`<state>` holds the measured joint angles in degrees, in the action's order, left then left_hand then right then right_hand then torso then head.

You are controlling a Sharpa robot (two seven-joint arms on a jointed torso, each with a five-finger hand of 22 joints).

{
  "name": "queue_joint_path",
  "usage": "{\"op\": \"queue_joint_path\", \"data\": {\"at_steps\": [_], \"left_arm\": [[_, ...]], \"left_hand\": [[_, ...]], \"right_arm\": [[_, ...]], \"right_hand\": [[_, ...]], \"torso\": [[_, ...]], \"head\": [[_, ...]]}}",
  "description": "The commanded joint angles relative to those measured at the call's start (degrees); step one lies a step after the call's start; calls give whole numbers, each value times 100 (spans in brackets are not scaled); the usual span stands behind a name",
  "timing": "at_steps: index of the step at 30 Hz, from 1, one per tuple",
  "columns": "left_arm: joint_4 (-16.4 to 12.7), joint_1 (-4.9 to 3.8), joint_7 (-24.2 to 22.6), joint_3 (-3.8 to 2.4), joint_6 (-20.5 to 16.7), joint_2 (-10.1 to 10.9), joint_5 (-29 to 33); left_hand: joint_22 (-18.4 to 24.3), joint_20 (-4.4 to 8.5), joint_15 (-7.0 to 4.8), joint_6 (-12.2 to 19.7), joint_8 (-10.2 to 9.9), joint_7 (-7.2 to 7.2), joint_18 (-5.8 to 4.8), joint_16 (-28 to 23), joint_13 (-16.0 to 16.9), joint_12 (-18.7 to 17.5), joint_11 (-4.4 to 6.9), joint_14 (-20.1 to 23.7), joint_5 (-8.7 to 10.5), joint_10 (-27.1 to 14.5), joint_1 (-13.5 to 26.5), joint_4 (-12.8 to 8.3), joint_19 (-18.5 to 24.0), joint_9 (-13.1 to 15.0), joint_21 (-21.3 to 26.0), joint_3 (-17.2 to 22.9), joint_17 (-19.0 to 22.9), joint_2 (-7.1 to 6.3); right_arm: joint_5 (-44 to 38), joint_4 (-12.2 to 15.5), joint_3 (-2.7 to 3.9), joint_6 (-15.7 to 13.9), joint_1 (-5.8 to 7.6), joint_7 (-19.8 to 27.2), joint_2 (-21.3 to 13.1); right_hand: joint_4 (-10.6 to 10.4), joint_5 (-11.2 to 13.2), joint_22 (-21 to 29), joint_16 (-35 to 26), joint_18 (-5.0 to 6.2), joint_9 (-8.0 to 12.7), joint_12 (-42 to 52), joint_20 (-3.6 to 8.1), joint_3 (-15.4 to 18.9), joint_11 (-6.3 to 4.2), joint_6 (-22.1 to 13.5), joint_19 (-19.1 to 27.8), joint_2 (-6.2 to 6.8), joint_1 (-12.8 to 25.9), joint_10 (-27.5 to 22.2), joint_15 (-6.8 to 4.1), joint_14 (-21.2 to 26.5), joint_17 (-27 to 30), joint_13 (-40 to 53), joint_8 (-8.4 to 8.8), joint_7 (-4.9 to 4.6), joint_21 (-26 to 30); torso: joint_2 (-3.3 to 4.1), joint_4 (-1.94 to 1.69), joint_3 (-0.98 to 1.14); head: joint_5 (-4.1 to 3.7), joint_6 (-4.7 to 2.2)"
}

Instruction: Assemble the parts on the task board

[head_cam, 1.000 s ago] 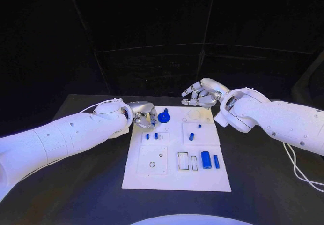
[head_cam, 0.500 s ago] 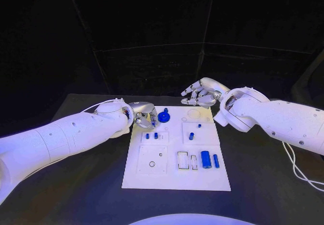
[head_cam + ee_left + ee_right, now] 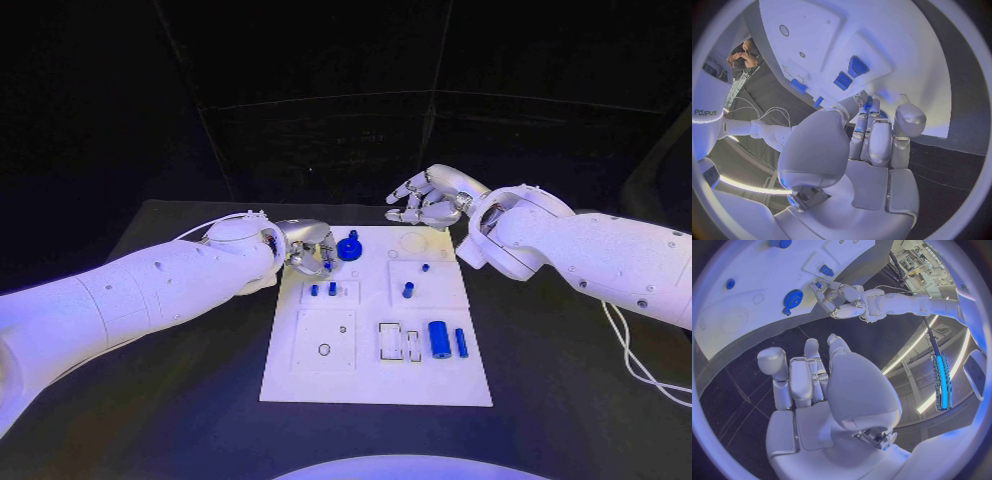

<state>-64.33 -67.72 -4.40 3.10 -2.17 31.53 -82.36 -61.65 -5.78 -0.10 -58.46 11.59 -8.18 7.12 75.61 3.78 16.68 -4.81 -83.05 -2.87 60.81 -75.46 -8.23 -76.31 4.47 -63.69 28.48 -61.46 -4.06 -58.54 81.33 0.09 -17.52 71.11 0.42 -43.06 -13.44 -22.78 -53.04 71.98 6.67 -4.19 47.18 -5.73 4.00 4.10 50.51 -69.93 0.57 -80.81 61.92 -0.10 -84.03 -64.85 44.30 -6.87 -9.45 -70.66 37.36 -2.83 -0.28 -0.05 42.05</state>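
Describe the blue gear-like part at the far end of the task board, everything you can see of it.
The blue gear-like part is a round, toothed-edged disc with a small knob rising from its middle, looking like matte plastic. It sits near the far left corner of the white task board; the right wrist view shows it flat on the board with a small blue tab at its edge. The left hand hovers right beside it; whether its fingers touch the part cannot be told.

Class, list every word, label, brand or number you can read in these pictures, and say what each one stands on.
"sharpa": dark lettering, upside down in the picture, on the white robot arm in the left wrist view.
The task board and its blue parts carry no readable text in any view.
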Motion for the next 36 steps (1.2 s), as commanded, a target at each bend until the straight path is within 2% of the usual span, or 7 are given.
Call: {"op": "queue_joint_path", "data": {"at_steps": [1, 8, 14, 24, 36], "left_arm": [[-10, -5, 12, -3, 44, -6, 25], [-13, -4, 24, -3, 35, -1, 25], [-16, -4, 42, -3, 32, -7, 25], [-1, -3, 105, -3, 6, -5, 25], [-47, 0, 97, -3, -99, 71, 25]], "left_hand": [[-8, -15, 19, -15, -11, -2, -37, -24, -7, -31, -1, 23, 16, 37, 38, 17, 35, -6, 9, -3, -4, -23], [-23, -16, 21, -9, -24, -11, -40, -18, -7, -49, -7, 22, 16, 31, 45, 16, 31, -11, -3, -12, -8, -37], [-18, -30, 42, 31, -73, -33, -40, -19, -9, -114, -35, 29, 16, -31, 95, 29, 44, -30, 9, -66, 15, -100], [50, -91, 119, 321, -296, -102, -25, -45, -11, -315, -129, 68, 16, -376, 180, 66, 104, -81, 97, -240, 111, -221], [55, -103, 129, 348, -326, -116, -21, -39, -5, -329, -140, 67, 16, -419, 182, 70, 108, -78, 105, -283, 115, -235]], "right_arm": [[26, 4, 3, -7, 10, 59, 6], [29, -2, 3, -8, 10, 59, 12], [29, -6, 3, -7, 10, 59, 17], [29, -14, 3, -6, 9, 58, 17], [29, -21, 3, 2, 9, 42, -3]], "right_hand": [[-46, -17, 7, -21, 57, 4, -2, -7, 3, 3, -38, 15, -53, -14, -43, -34, -73, 3, -5, -19, 14, 23], [-46, -17, 7, -21, 57, 4, -2, -7, 3, 3, -38, 15, -53, -14, -43, -34, -73, 3, -5, -19, 14, 23], [-46, -17, 7, -21, 57, 4, -2, -7, 3, 3, -38, 15, -53, -14, -43, -34, -73, 3, -5, -19, 14, 23], [-46, -17, 7, -21, 57, 4, -2, -7, 3, 3, -38, 15, -53, -14, -43, -34, -73, 3, -5, -19, 14, 23], [-49, -25, 20, -26, 59, 4, -20, -6, 1, 2, -39, 19, -59, -21, -58, -34, -74, 7, -28, -22, 14, 32]], "torso": [[-2, -4, 0], [0, -2, -1], [1, 0, 0], [-3, -3, 3], [-3, -2, -2]], "head": [[-3, 0], [-3, 3], [-6, 4], [-18, 11], [-26, 3]]}}
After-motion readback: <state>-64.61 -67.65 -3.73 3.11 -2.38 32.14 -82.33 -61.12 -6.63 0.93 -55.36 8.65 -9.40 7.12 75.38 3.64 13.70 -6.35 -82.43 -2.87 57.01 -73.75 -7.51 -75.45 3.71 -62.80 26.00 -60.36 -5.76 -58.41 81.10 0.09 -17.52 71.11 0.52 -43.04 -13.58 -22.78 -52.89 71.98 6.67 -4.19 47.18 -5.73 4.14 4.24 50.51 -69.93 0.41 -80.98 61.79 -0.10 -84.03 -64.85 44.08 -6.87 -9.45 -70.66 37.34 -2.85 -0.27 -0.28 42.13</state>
